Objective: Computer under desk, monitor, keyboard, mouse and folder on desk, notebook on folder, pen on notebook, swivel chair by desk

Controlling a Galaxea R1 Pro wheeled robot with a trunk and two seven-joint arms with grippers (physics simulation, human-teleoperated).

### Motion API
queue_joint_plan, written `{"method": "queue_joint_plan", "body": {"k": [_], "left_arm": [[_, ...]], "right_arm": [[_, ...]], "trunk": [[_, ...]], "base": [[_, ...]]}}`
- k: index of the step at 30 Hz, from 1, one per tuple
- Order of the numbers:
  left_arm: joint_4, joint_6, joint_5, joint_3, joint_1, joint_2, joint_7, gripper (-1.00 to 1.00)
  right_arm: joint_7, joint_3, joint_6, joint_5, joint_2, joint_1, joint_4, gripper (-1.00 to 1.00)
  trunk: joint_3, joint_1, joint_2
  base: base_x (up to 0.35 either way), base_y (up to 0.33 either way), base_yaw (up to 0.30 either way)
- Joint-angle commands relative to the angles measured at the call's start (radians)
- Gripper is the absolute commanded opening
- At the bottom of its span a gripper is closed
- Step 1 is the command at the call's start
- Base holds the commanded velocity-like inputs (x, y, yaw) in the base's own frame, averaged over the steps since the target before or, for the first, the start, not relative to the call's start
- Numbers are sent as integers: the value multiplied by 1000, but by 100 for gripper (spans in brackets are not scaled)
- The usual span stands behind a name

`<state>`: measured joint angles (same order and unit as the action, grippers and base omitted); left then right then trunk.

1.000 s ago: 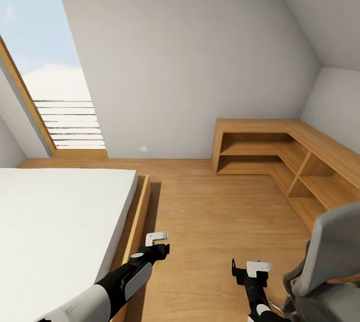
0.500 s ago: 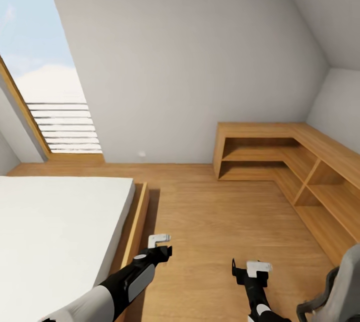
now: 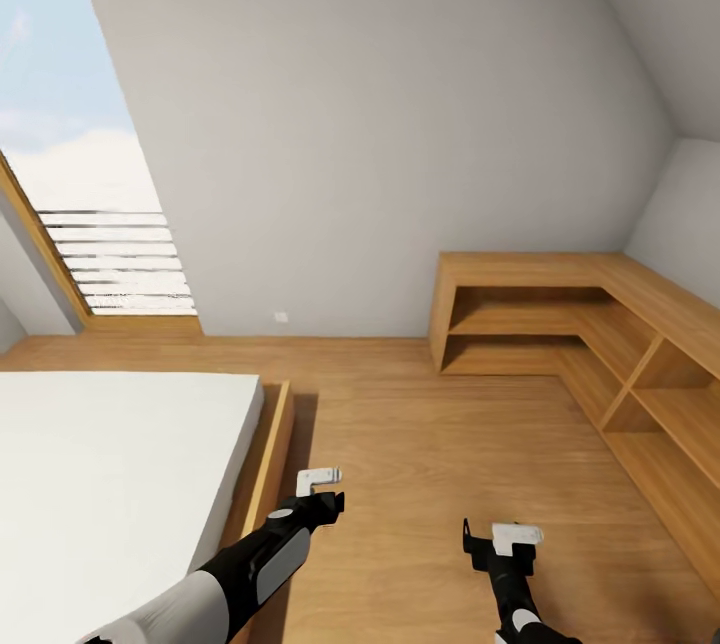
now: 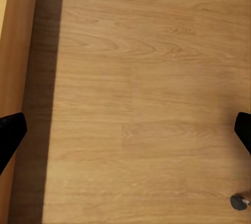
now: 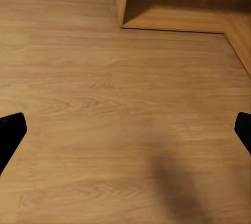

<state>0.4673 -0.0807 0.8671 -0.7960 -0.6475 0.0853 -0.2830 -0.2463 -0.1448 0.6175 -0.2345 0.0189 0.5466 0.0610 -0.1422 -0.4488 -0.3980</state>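
We judge the robot to be in transit within the bedroom (image 3: pixel 400 124), so the next move calls for turning the base to locate the desk and swivel chair. Both tools are carried low over the light, grained wood floor (image 3: pixel 440 444): the left tool (image 3: pixel 322 486) and right tool (image 3: pixel 500 536) each stand wide apart at the fingers with nothing held. Ahead we note a low wood-framed bed (image 3: pixel 110 464) with smooth white mattress, an open L-shaped wood shelf unit (image 3: pixel 600 324), and, in the left wrist view, a small round dark object (image 4: pixel 239 201), possibly a caster.
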Motion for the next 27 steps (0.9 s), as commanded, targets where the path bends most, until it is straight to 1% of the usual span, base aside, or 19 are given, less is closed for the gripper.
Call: {"method": "queue_joint_plan", "body": {"k": [1, 27], "left_arm": [[2, -2, 6, -8, -1, -1, -9, 100], [1, -2, 6, -8, -1, -1, -8, 100]], "right_arm": [[-5, -7, 2, -11, 0, 1, -1, 100], [-3, -7, 2, -11, 0, 1, -4, 100]], "trunk": [[-2, -1, -2], [-2, -1, -2]], "base": [[330, -35, 0], [330, -72, 0]]}}
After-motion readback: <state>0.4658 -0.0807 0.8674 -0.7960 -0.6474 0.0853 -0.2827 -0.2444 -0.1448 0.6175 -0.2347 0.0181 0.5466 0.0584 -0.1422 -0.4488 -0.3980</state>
